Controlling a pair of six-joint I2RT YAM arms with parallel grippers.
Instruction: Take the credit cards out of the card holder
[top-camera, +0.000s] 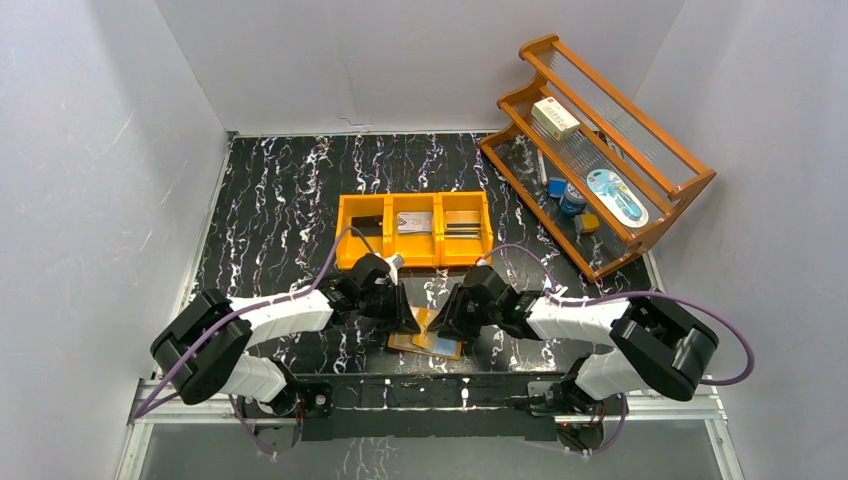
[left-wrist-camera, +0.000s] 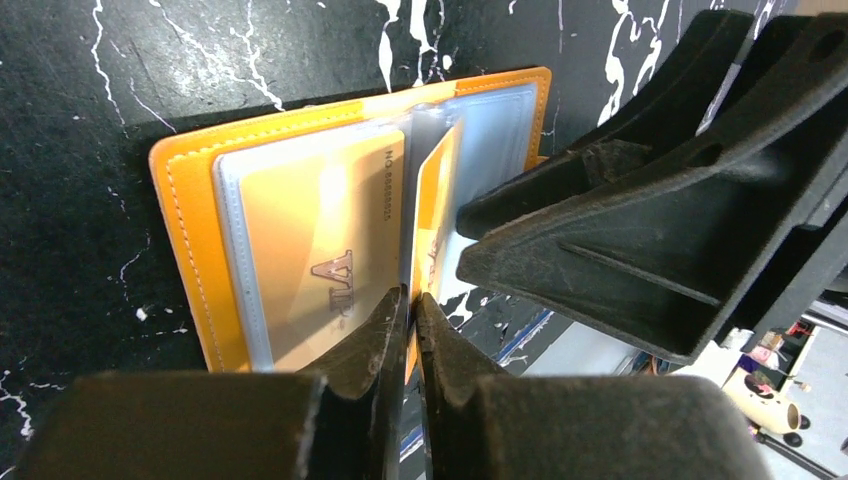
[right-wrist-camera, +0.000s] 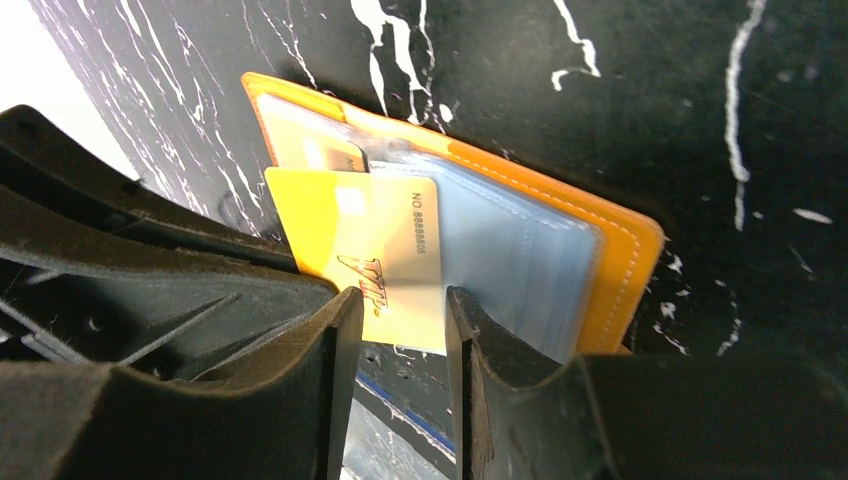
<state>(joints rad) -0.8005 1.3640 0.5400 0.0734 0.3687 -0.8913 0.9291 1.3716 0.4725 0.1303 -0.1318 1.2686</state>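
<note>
The card holder (top-camera: 440, 346) lies open on the black marble table near its front edge, orange with clear sleeves (right-wrist-camera: 510, 250). One gold credit card (left-wrist-camera: 320, 250) marked VIP lies in the left sleeve. A second gold credit card (right-wrist-camera: 370, 250) stands up at the middle leaf, tilted and sticking out. My left gripper (left-wrist-camera: 412, 300) is shut on the lower edge of that standing leaf (left-wrist-camera: 435, 220). My right gripper (right-wrist-camera: 398, 318) is open; the tilted card's lower edge sits at the gap between its fingers, touching neither. In the top view both grippers meet over the holder.
An orange three-compartment bin (top-camera: 413, 230) sits just behind the grippers. A wooden rack (top-camera: 600, 150) at the back right holds a white box (top-camera: 555, 118) and small items. The table's front edge lies right below the holder.
</note>
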